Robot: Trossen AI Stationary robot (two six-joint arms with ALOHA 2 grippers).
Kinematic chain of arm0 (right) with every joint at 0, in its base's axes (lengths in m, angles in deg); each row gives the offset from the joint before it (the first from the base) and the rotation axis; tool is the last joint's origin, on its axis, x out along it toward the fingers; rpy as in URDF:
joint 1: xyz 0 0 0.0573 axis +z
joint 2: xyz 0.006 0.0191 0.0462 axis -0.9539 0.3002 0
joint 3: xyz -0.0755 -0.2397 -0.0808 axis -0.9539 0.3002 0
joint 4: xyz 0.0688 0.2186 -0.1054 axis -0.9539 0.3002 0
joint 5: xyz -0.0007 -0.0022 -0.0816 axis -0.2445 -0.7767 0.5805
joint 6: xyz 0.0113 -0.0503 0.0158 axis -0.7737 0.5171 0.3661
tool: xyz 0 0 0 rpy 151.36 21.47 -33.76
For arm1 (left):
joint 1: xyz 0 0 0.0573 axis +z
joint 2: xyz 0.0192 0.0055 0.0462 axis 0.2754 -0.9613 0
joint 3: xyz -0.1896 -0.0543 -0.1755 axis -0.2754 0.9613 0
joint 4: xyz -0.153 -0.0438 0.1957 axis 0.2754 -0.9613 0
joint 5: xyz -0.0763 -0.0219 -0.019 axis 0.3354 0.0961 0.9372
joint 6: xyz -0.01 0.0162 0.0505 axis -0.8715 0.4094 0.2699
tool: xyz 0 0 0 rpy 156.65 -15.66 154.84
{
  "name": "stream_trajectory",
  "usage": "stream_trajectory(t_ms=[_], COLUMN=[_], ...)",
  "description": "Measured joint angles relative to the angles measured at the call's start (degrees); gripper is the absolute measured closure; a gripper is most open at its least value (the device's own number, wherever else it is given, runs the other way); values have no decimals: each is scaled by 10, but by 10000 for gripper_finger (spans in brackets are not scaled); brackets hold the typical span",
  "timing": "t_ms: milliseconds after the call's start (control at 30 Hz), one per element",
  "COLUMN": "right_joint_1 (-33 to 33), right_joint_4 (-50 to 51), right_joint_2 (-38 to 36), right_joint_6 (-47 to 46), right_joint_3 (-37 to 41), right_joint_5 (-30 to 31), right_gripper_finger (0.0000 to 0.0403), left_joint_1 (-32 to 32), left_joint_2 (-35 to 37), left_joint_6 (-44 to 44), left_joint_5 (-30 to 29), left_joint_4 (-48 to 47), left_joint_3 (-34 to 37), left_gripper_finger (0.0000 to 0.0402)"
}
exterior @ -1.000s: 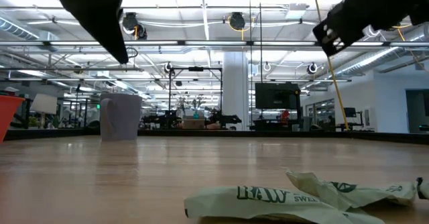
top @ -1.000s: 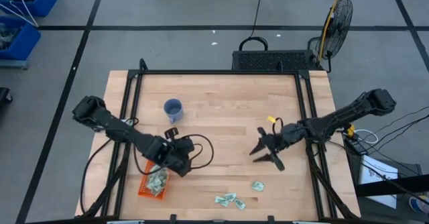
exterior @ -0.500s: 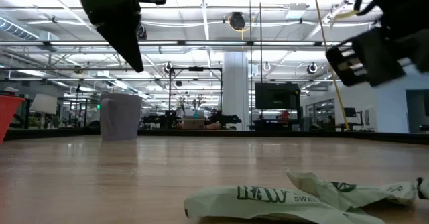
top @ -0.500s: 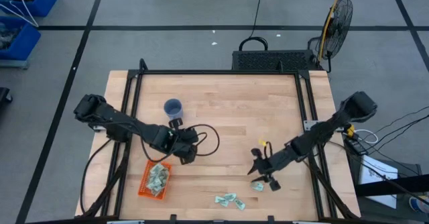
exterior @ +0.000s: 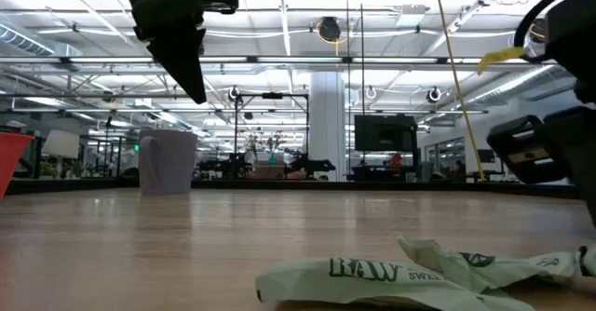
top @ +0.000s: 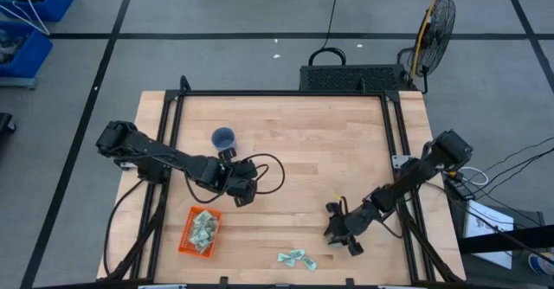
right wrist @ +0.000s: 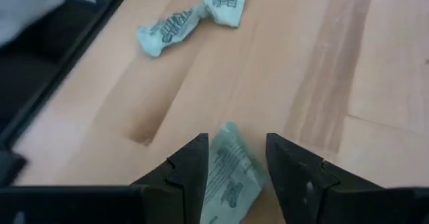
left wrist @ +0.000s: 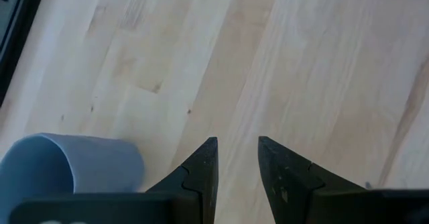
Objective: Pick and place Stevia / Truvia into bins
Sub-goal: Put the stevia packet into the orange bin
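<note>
We are working over the table [top: 294, 142], with the left arm drawn back toward its middle and the right arm reaching down near the front edge. A second ago the left gripper [top: 243, 194] was hanging right over the bin [top: 189, 240]; now it is sitting clear of it, beside the cup [top: 223, 138], its jaws parted with only bare wood showing between them in the left wrist view. That retreat suggests a drop-off is finished, and the bin is already holding a small heap of sachets.

The right gripper [top: 339, 235] is doing the opposite (it was hovering higher and farther back a second ago): it is now lowered over a lone sachet [right wrist: 228, 174] on the wood. In the right wrist view its jaws are standing apart with that sachet lying between the fingers [right wrist: 191, 167], not yet pinched as far as we can tell. We are judging this to be the start of the next pick.

A loose trio of sachets [top: 297, 258] is lying close to the front edge, between the bin and the right gripper, and is showing up large in the low view. So we are seeing most of the sachets binned, one being approached, and the front three waiting.
</note>
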State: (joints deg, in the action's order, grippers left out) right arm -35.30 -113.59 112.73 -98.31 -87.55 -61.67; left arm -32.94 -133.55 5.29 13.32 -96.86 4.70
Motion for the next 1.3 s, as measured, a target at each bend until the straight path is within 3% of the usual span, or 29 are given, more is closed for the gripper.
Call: stream_trajectory(t_ms=[333, 667, 767, 867, 1000, 1133, 1300], right_joint_1=[28, 25, 18, 3, -31, -78, -136], right_joint_4=[-2, -30, -64, -106, -159, -275, -375], right_joint_2=[28, 31, 33, 32, 32, 31, 31], right_joint_6=[52, 60, 98, 154, 254, 347, 447], right_joint_3=[0, 1, 3, 3, 3, 3, -5], right_joint_5=[72, 72, 77, 130, 244, 354, 325], right_gripper_finger=[269, 391, 392, 385, 394, 399, 391], left_joint_1=[0, 0, 0, 0, 0, 0, 0], left_joint_2=[0, 0, 0, 0, 0, 0, 0], left_joint_6=[10, 10, 9, 9, 9, 10, 11], left_joint_5=[0, 0, 0, 0, -1, -1, 0], left_joint_4=[2, 2, 2, 2, 16, 67, 136], left_joint_3=[0, 0, 0, 0, 0, 0, 0], left_gripper_finger=[289, 289, 289, 289, 289, 289, 289])
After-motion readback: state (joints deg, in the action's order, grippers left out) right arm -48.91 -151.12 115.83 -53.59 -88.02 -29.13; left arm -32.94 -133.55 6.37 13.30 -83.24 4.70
